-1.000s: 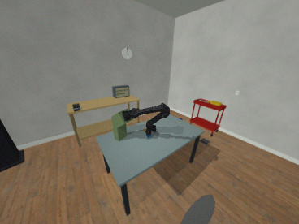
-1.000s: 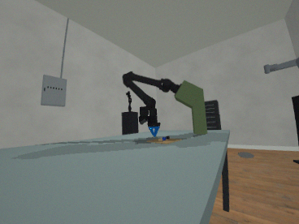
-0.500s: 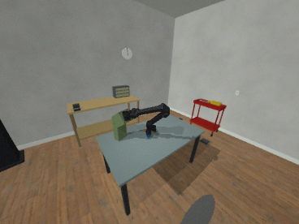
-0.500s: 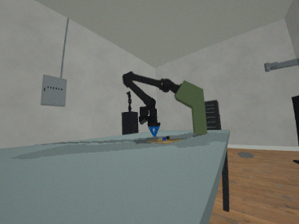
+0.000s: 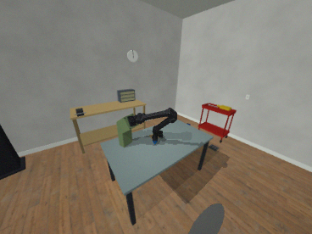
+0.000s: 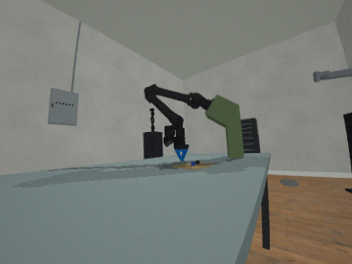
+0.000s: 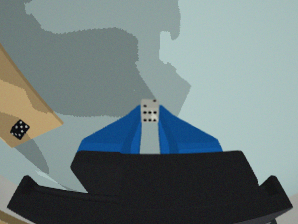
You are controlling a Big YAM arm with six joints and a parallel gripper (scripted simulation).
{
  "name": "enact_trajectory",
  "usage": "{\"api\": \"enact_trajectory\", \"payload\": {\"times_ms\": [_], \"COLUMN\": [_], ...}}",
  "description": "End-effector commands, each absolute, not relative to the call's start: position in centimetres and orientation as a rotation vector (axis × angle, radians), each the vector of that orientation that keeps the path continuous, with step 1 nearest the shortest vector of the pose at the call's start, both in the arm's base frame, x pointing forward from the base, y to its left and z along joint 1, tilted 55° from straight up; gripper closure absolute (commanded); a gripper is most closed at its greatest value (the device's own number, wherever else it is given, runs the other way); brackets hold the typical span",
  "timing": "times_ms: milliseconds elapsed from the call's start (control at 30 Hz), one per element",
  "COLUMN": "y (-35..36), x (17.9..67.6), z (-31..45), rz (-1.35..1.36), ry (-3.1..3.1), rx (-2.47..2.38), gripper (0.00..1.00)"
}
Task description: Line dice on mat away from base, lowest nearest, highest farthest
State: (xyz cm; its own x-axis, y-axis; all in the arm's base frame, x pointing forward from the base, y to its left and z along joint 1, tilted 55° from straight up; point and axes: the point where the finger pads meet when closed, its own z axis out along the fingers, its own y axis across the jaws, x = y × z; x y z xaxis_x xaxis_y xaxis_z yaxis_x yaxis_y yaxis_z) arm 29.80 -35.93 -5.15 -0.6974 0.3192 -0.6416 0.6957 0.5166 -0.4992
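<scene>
In the wrist view my gripper (image 7: 149, 110) with blue fingers is shut on a white die (image 7: 149, 113) that shows black pips on its near face. The die sits at the fingertips over the grey table. A tan mat (image 7: 20, 112) lies at the left edge of that view, with a black die (image 7: 19, 128) on it. In the exterior view the gripper (image 6: 181, 156) hangs just above the table beside the mat (image 6: 191, 165), where a small dark die (image 6: 193, 163) shows. In the top view the gripper (image 5: 155, 141) is near the table's middle. I see a third die, blue, on the mat.
The arm's green base block (image 5: 124, 132) stands at the table's far left side. A wooden shelf bench (image 5: 108, 114) and a red cart (image 5: 217, 119) stand beyond the table. The table edge runs close on the right in the exterior view.
</scene>
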Motion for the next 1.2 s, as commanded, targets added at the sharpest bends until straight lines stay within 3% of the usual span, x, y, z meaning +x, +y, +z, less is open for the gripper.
{"api": "enact_trajectory", "payload": {"times_ms": [0, 667, 1167], "y": [-36.9, -28.0, -27.5], "x": [29.9, 28.1, 28.3], "z": [-4.3, 0.3, 0.5], "rz": [-1.069, -1.05, -1.05], "ry": [2.252, 2.281, 2.291], "rx": [0.838, 0.82, 0.813], "gripper": [0.89, 0.89, 0.89]}}
